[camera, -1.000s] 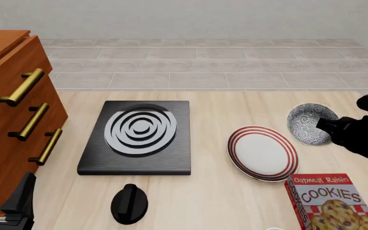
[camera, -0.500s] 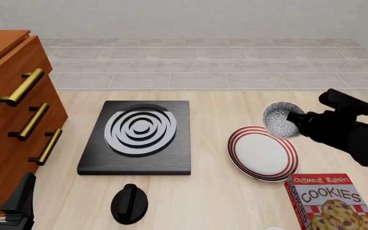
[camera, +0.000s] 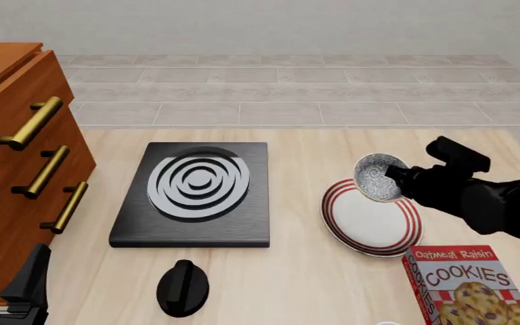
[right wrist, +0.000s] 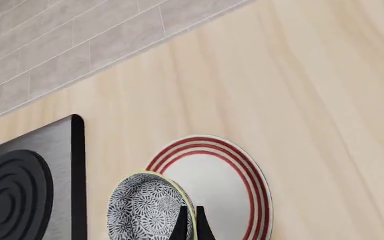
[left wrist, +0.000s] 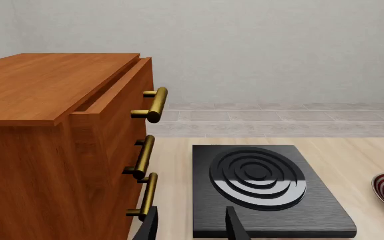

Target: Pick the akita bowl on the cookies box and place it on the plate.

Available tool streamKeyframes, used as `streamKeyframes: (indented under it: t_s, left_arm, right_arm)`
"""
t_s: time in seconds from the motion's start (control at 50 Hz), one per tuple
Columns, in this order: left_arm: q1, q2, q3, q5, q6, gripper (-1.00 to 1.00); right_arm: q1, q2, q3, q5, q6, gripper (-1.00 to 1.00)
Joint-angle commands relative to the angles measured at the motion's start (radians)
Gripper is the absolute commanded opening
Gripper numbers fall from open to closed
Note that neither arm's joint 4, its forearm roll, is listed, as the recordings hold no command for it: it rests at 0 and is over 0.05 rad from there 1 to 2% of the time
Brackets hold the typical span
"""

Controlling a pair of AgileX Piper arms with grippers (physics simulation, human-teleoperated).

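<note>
One speckled akita bowl (camera: pixel 378 177) is in view, along with one red-ringed white plate (camera: pixel 370 220). One red cookies box (camera: pixel 470 286) sits at the tabletop's (camera: pixel 296 284) near right corner. There is one black slab with white rings (camera: pixel 195 194), and one black knob (camera: pixel 182 288) near the tabletop's front edge. One wooden cabinet (camera: pixel 16 156) stands at the left edge, carrying three brass handles (camera: pixel 30 122). Two robot arms appear, one from each side.
</note>
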Motion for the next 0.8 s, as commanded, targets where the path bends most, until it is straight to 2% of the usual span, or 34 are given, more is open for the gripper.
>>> streamKeyframes:
  t_s: [0.02,0.8]
  left_arm:
    - [0.000,0.000,0.000,0.000,0.000,1.00]
    - [0.000,0.000,0.000,0.000,0.000,1.00]
  right_arm:
    - [-0.007,0.034,-0.004,-0.027,0.014,-1.00]
    - [-0.020,0.159,0.019,-0.122,0.019,-1.00]
